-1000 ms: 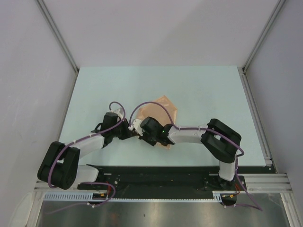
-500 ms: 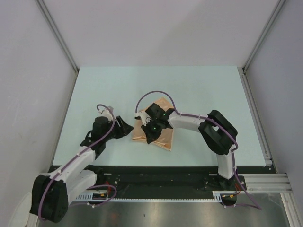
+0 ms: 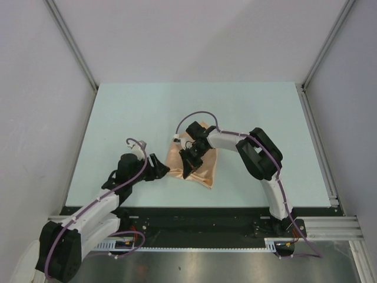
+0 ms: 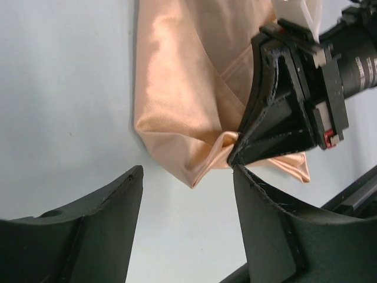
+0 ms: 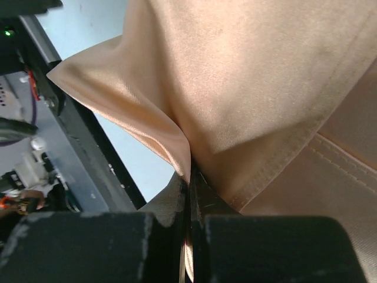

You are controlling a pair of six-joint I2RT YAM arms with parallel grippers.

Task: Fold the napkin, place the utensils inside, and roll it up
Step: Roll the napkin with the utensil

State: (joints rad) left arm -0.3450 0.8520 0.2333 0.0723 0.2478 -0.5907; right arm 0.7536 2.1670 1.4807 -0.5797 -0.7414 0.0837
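1. The napkin (image 3: 203, 174) lay in a folded, wrinkled heap near the middle of the table (image 3: 118, 112), a little closer to the near edge than to the far one.
2. From above, its outline narrowed toward the far edge and widened toward the near edge, with one corner pointing to the near right.
3. The right gripper (image 3: 187, 171) sat over the left part of the cloth, its arm reaching in from the right.
4. In the right wrist view, the right gripper (image 5: 188, 177) had its fingers pressed together, and a ridge of napkin (image 5: 265, 76) ran into the seam between them, so it appeared to pinch a fold of the cloth.
5. The stitched hem of the napkin crossed the lower right of that view.
6. The left gripper (image 3: 160, 168) rested just left of the napkin, low over the table.
7. In the left wrist view, the left gripper (image 4: 185, 177) had its fingers spread wide, with the near corner of the napkin (image 4: 177, 88) between them and touching neither.
8. There the tip of the right gripper (image 4: 234, 154) came very close to the left gripper's right finger (image 4: 265, 224); whether they touched could not be told.
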